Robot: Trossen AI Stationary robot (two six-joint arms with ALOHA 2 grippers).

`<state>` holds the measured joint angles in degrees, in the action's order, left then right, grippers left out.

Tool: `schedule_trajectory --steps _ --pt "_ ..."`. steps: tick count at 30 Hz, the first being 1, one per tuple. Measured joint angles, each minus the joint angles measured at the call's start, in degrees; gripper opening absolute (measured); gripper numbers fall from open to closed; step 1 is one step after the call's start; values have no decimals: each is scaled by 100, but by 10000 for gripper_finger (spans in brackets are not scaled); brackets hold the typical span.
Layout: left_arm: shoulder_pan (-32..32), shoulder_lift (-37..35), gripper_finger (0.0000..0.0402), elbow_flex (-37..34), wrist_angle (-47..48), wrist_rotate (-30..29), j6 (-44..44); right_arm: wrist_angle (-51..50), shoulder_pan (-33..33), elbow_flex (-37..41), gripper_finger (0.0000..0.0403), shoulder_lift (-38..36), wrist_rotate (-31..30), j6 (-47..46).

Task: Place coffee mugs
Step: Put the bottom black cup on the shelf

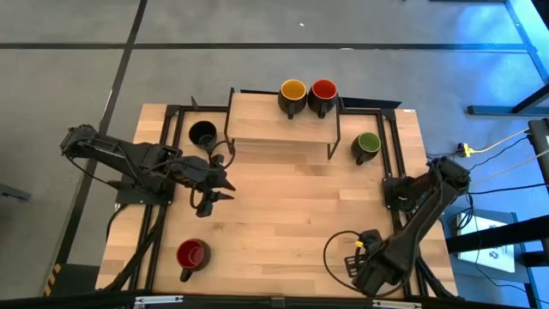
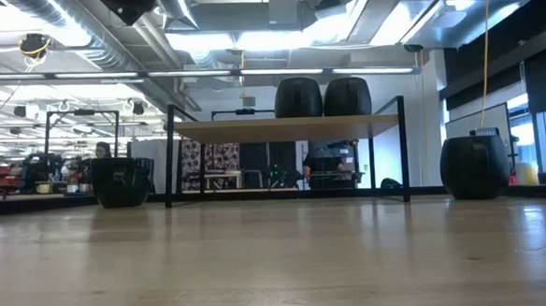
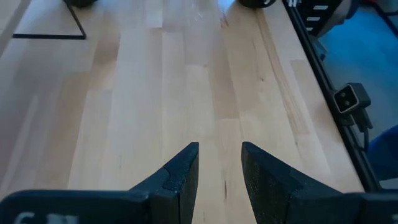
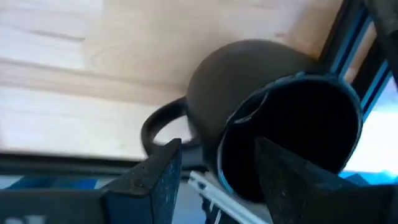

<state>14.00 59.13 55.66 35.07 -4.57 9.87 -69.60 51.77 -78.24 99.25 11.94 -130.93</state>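
The right gripper (image 4: 211, 168) has its fingers spread around the rim of a black mug (image 4: 261, 81) standing upright at the table's (image 1: 283, 206) near right corner. Its handle (image 4: 163, 127) points sideways from the fingers. The left gripper (image 1: 214, 190), fingers narrowly apart and empty, hovers mid-table.

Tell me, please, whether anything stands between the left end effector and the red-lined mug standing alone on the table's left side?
Nothing visible does. Only bare table lies between the left end effector and the red-lined mug. The black-lined mug stands on the end effector's other side, out of that path.
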Motion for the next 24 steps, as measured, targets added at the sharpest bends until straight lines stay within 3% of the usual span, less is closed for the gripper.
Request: schedule_trajectory --steps 10,14,21,24 --pt "0 0 116 0 2 -49 -143 214 -4 221 175 202 -100 54" --pt "0 1 116 0 2 -49 -146 386 -4 346 132 202 -295 113" --pt "0 2 116 0 3 -50 -149 590 -4 364 18 202 -786 728" --pt "0 2 116 0 4 -49 -149 526 -50 321 13 202 -1063 1170"
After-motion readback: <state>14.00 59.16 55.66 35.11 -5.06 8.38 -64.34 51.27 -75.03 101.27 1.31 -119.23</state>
